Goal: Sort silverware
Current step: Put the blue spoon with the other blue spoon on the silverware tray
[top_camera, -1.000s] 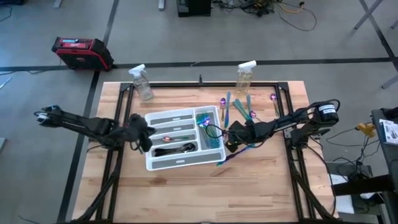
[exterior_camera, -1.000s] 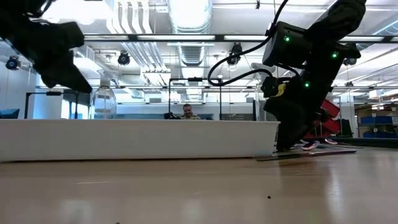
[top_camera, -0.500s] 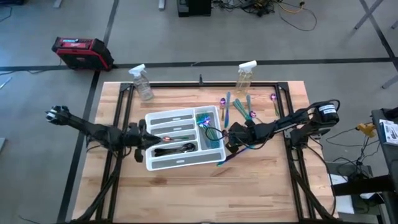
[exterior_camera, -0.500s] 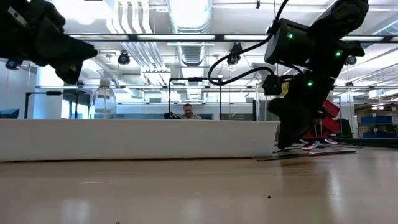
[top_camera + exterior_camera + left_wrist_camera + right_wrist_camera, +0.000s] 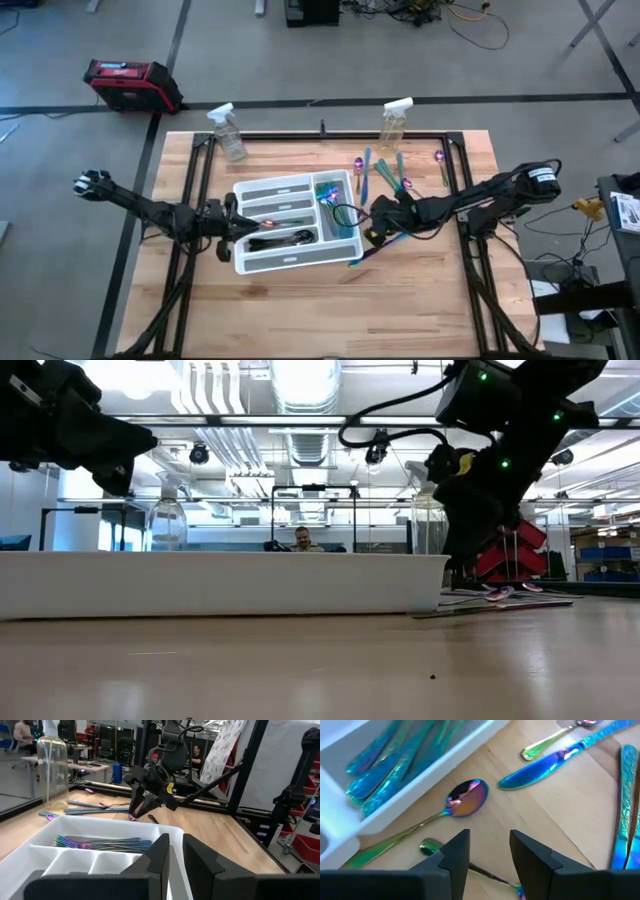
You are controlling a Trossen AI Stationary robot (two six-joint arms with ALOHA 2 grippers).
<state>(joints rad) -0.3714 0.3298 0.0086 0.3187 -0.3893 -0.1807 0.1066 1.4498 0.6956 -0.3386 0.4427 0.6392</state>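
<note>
Lying just beyond the right pincer (image 5: 489,851) (fingers parted), a spoon (image 5: 466,800).

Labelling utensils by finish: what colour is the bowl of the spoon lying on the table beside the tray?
Iridescent purple-magenta with gold, clearest in the right wrist view: spoon.

Overhead, table-level, two wrist cameras

- My table (image 5: 300,300) is pale wooden planks in a black frame, set on a grey concrete floor (image 5: 300,50) crossed by dark lines.
- A red and black case (image 5: 130,82) sits on the floor, well apart from my table.
- Cables (image 5: 440,15) tangle on the floor.
- Level across, I see ceiling ducts (image 5: 305,390), bright lights, and a person (image 5: 302,540) seated far back.
</note>
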